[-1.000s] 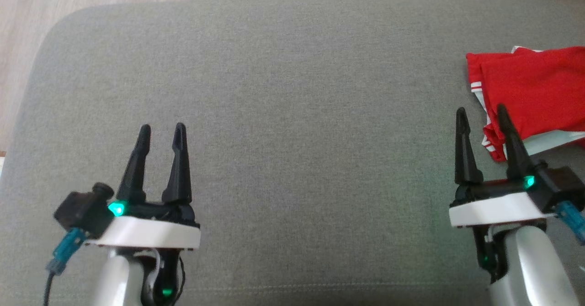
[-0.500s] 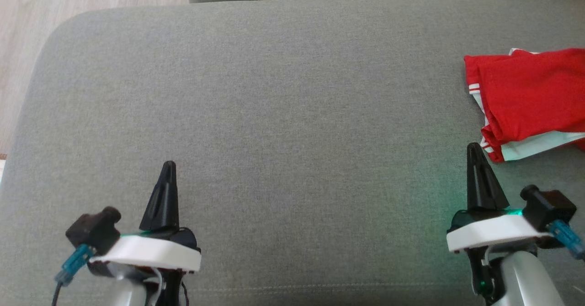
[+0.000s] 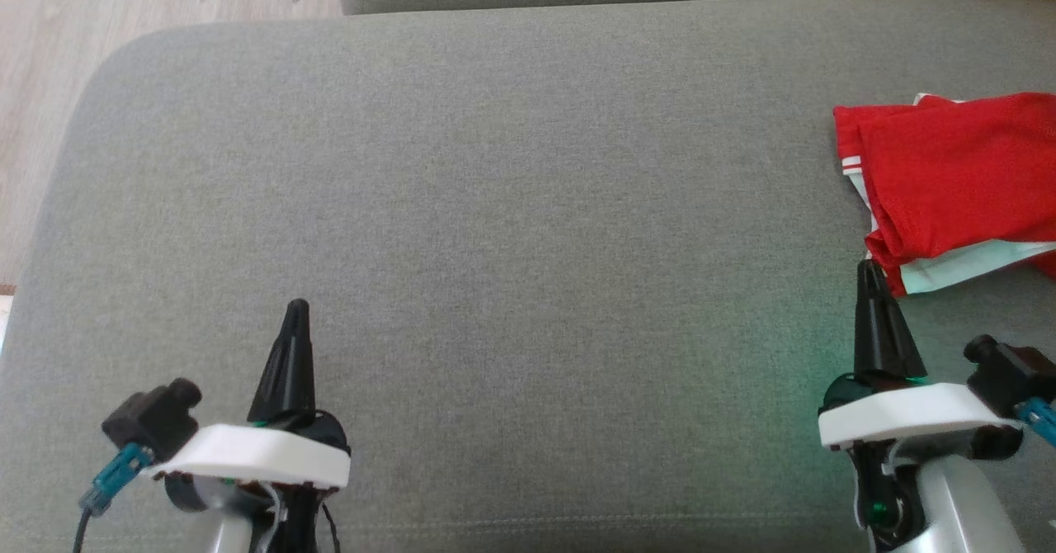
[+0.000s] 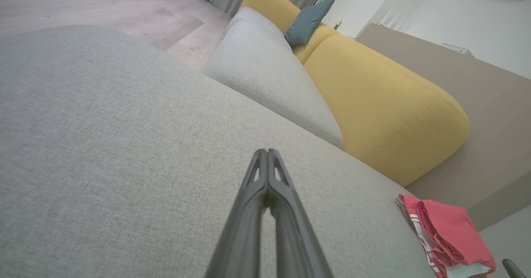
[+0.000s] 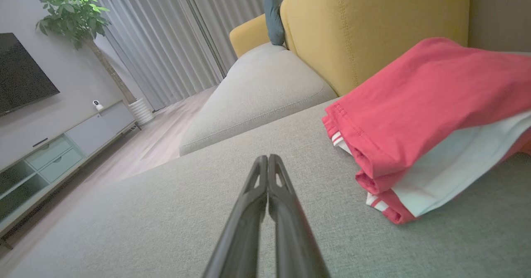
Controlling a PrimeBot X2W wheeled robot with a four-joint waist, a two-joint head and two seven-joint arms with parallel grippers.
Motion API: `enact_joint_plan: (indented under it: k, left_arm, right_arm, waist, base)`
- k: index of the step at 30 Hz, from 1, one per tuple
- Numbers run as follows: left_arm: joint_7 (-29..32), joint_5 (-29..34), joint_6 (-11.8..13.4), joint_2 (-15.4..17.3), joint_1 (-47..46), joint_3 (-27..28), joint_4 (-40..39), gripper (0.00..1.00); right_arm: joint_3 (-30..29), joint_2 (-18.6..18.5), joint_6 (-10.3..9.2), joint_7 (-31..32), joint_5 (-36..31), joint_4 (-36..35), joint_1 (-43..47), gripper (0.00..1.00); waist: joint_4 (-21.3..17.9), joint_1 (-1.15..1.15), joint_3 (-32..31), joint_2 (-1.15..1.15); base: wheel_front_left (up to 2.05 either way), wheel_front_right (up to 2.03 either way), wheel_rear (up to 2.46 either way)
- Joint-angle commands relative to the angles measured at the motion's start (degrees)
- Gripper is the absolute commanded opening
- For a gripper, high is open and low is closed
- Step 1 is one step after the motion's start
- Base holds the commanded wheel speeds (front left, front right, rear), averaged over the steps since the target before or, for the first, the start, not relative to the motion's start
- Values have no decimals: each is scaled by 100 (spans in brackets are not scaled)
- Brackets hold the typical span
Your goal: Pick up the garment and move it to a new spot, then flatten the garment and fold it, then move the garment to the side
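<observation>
A: What's nearest?
B: Left fingers (image 3: 285, 371) and right fingers (image 3: 881, 334), both pairs pressed together, empty, over the grey fabric sofa cushion (image 3: 528, 206)
A: And the folded red garment with white trim (image 3: 949, 181)?
B: Just beyond the right fingers, lying on the cushion's right side

Black tapered jaws — white collars (image 3: 264, 458), blue plugs (image 3: 114, 475).
</observation>
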Motion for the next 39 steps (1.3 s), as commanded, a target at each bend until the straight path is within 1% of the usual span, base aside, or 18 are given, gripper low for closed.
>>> enact_joint_plan:
  k: [1,39]
  left_arm:
    - [27,-114,-59,82,-258,128,-153,0]
    - [594,-2339,-165,167,-375,496,111,0]
  right_arm:
    - [-2,-89,4,15,147,-190,-181,0]
    - [-134,-157,10,577,2815,-178,-146,0]
  waist:
    - [0,0,-5,0]
    - [-21,0,-232,0]
  base:
    - [0,0,0]
    - [0,0,0]
